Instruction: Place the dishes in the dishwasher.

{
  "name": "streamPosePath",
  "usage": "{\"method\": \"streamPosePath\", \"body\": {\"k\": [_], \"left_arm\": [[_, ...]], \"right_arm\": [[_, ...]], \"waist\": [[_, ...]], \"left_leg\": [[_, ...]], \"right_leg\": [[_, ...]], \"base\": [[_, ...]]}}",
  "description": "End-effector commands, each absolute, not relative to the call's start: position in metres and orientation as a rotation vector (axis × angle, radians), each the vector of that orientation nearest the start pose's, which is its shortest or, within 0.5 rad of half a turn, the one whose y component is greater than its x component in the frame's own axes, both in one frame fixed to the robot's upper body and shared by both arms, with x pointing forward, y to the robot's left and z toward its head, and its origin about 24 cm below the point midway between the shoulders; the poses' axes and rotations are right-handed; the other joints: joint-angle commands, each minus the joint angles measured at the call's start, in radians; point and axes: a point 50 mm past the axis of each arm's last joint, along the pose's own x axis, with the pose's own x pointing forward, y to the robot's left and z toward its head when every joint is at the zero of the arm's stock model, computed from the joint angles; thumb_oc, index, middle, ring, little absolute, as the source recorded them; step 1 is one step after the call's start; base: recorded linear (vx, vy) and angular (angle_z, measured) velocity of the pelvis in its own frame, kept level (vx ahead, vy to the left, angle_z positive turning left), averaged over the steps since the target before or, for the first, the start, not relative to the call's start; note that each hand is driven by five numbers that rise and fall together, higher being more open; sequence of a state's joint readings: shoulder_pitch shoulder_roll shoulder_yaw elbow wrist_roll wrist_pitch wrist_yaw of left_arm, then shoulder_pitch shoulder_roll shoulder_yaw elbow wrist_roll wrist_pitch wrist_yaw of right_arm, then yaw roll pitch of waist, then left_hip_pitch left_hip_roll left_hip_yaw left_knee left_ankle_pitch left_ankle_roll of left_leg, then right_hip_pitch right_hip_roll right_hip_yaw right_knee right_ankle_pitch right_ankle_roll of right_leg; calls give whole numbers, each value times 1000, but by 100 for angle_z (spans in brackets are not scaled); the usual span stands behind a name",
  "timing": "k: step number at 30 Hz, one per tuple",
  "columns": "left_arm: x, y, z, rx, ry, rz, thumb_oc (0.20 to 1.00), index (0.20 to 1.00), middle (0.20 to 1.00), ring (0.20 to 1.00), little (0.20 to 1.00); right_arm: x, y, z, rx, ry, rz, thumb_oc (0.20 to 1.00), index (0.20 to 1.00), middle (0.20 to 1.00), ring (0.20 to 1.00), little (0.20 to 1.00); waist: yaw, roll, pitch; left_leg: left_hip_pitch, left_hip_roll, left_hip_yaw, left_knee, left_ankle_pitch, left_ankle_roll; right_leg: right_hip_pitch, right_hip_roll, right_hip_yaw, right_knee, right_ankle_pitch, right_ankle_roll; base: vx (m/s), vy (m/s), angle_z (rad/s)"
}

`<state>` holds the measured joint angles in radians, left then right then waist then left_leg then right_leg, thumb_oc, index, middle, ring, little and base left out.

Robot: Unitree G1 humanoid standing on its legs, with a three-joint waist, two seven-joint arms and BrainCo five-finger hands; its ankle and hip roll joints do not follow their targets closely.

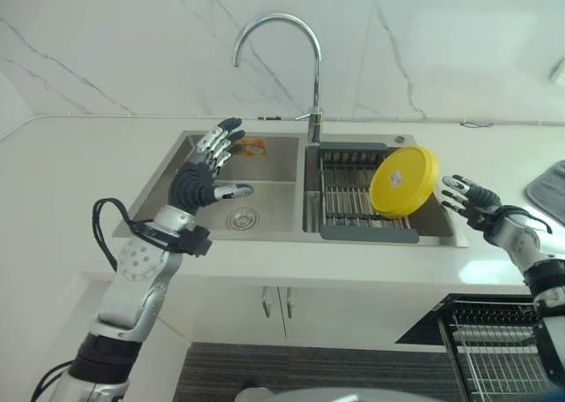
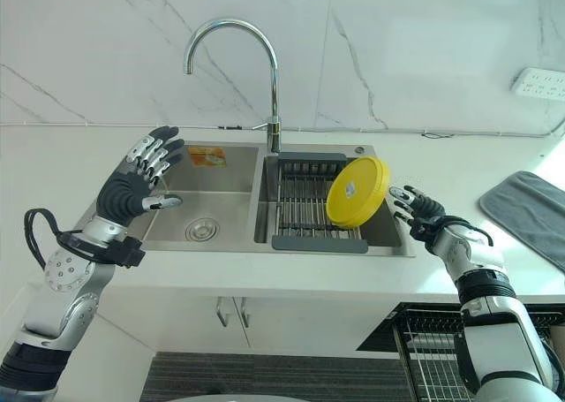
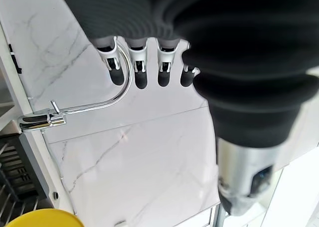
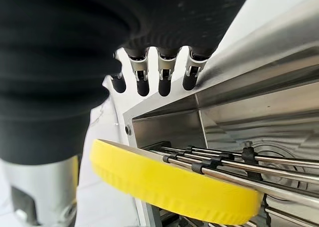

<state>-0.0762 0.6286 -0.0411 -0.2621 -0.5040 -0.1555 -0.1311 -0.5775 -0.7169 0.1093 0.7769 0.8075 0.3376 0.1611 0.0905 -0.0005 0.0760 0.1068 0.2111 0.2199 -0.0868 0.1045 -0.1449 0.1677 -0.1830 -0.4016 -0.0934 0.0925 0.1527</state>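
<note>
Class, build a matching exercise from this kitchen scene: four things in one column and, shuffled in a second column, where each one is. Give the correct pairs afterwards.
Things:
1. yellow plate
2. orange sticker
3. grey mat
4. left hand

Places:
A. flat on the counter at the far right
B. raised over the left basin, fingers spread
C. leaning on the rack in the right basin
D. at the back of the left basin

Pairs: 1-C, 2-D, 3-A, 4-B
</note>
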Motion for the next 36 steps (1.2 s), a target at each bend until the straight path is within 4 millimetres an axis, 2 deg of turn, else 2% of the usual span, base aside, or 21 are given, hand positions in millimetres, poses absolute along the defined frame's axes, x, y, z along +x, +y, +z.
{"method": "streamPosePath", "body": {"k": [1, 15, 36], "left_arm": [[259, 197, 182, 150, -521, -374, 1000, 1000, 1000, 1000, 1000], [259, 198, 180, 147, -506, -374, 1000, 1000, 1000, 1000, 1000], [260, 196, 178, 145, -484, -374, 1000, 1000, 1000, 1000, 1000]], "right_arm": [[356, -312, 138, 120, 236, -55, 1000, 1000, 1000, 1000, 1000], [362, -309, 149, 79, 232, -35, 1000, 1000, 1000, 1000, 1000], [360, -315, 136, 121, 299, -63, 1000, 1000, 1000, 1000, 1000]], "waist": [[35, -9, 7], [50, -11, 9], [62, -9, 13]], "left_leg": [[52, -8, 9, -1, -91, -6], [53, -12, -3, -1, -91, -6], [52, -15, -15, -1, -91, -4]], "right_leg": [[36, -16, -62, 6, -101, -5], [43, -15, -68, 6, -104, -8], [48, -15, -72, 6, -106, -8]], "base": [[0, 0, 0], [12, 5, 4], [0, 0, 0]]}}
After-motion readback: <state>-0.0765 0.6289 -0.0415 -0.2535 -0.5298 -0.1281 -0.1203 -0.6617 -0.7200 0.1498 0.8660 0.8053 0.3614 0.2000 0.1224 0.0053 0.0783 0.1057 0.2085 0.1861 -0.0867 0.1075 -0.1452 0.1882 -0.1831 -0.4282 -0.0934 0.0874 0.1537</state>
